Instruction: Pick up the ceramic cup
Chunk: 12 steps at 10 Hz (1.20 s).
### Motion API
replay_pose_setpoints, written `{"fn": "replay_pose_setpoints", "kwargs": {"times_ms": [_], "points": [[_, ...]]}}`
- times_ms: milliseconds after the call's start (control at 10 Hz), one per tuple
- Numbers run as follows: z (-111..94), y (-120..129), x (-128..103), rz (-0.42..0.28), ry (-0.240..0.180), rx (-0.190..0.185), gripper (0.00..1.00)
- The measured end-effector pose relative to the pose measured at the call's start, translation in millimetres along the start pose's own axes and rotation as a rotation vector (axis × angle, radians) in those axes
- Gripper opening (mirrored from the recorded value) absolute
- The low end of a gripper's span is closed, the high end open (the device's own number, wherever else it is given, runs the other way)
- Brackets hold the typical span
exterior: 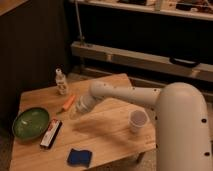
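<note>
Looking through the single camera view, we find the ceramic cup (pixel 138 121) standing upright on the right part of the wooden table (pixel 107 135). It is near the table's right edge and just left of the robot's large white body, which fills the lower right of the frame. Nothing touches the cup. The arm stretches from that body leftward across the middle of the frame. At its end the gripper (pixel 75 112) hangs over the centre-left of the tabletop, just below and right of an orange object (pixel 68 103) and well apart from the cup. We cannot tell whether the gripper is set wide or narrow. Further left lie a green bowl (pixel 31 122) and a mostly white bar-shaped item (pixel 51 133). A blue sponge (pixel 79 157) sits at lower centre, and a small white bottle (pixel 61 82) stands toward the upper left of the table. We judge the task barely begun, since the cup is neither grasped nor approached. The gripper has to travel right to the cup, close on it and lift it.
</note>
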State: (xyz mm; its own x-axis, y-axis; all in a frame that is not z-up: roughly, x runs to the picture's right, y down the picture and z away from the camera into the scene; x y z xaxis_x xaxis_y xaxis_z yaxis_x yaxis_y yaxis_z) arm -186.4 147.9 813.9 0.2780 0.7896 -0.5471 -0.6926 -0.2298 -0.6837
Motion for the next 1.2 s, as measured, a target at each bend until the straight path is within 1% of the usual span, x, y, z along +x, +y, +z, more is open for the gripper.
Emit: {"fn": "replay_pose_setpoints", "kwargs": {"times_ms": [600,800,900,1000,1100,1200], "points": [[0.0,0.0,0.0,0.000,0.000,0.000,0.10],[-1.6,1.0,-0.2,-0.003,-0.005,0.011,0.10],[-9.4,0.4,-0.7,-0.007,-0.019,0.038,0.10],[-25.5,-0.8,-0.9,-0.007,-0.039,0.068,0.10],[-42.8,1.0,-1.3,-0.007,-0.058,0.090,0.10],[-66.9,2.6,-1.7,-0.001,-0.078,0.119,0.10]]}}
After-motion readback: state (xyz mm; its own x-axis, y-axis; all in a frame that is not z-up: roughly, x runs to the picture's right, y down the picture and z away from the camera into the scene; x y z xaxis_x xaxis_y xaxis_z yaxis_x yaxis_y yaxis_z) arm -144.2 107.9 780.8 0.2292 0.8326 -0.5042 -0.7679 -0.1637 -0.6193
